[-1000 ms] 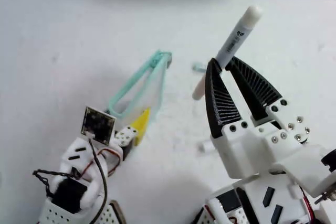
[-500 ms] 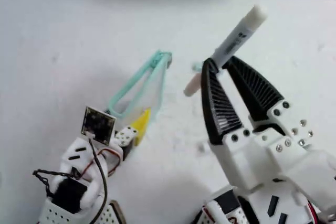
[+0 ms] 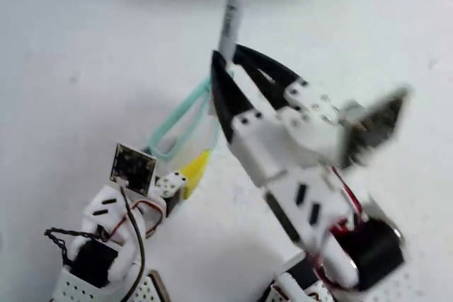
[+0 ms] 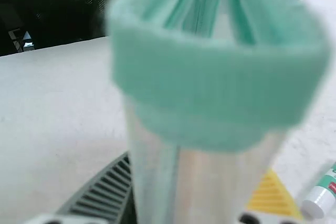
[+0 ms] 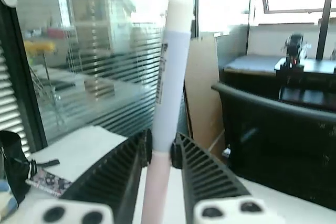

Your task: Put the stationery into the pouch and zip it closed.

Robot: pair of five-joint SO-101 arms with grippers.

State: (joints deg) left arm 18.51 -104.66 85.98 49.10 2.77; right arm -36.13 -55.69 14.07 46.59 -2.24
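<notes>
Marker (image 3: pixel 228 22): clamping it in the right gripper (image 3: pixel 225 58), pointing its long axis up and away, hovering at the far end of the pouch (image 3: pixel 177 124) being pinched by the left gripper (image 3: pixel 190 169).

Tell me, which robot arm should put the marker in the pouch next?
Right, probably. The right end effector grips the marker, raised near the pouch, while the left end effector is busy holding that pouch.
</notes>
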